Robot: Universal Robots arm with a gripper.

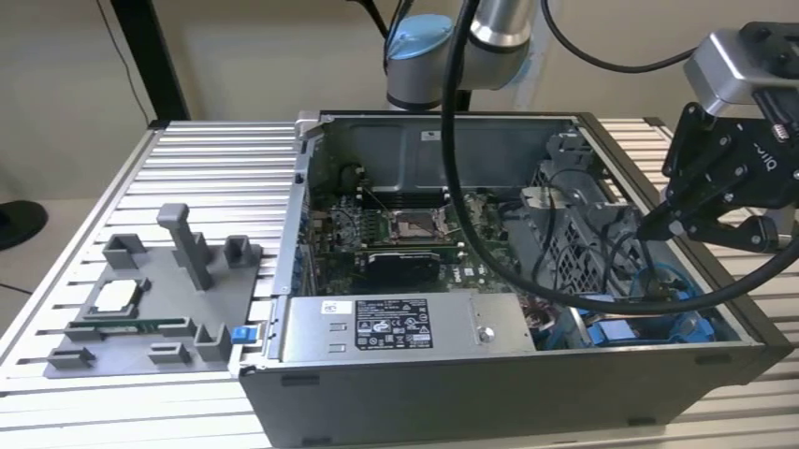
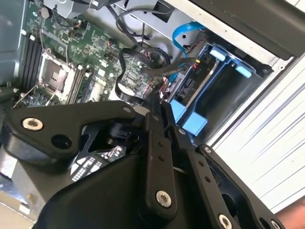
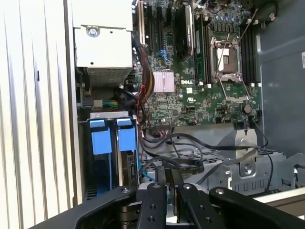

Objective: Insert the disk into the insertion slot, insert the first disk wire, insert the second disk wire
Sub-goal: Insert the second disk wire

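Note:
My gripper [image 2: 158, 106] hangs over the open computer case [image 1: 500, 374] at the exterior view's right, above the insertion slot [image 1: 680, 323]. Its black fingers [image 3: 162, 177] are pressed together on the end of a black flat wire [image 2: 121, 71] that loops over the motherboard. The disk [image 2: 189, 82] sits edge-on in the insertion slot [image 2: 231, 93], its blue carrier tab [image 2: 190, 120] beside the fingertips. A grey wire [image 2: 167, 69] runs to the disk's connector edge. In the first wrist view the blue carrier tabs [image 3: 126, 136] mark the bay, with the gripper [image 3: 169, 177] next to it.
The motherboard [image 3: 190, 90] with its processor socket [image 1: 414, 224] fills the case floor. A grey power-supply box [image 1: 393, 327] sits along the near wall. A thick black cable [image 1: 500, 262] drapes across the case. A grey parts tray [image 1: 138, 318] lies on the ribbed table at the exterior view's left.

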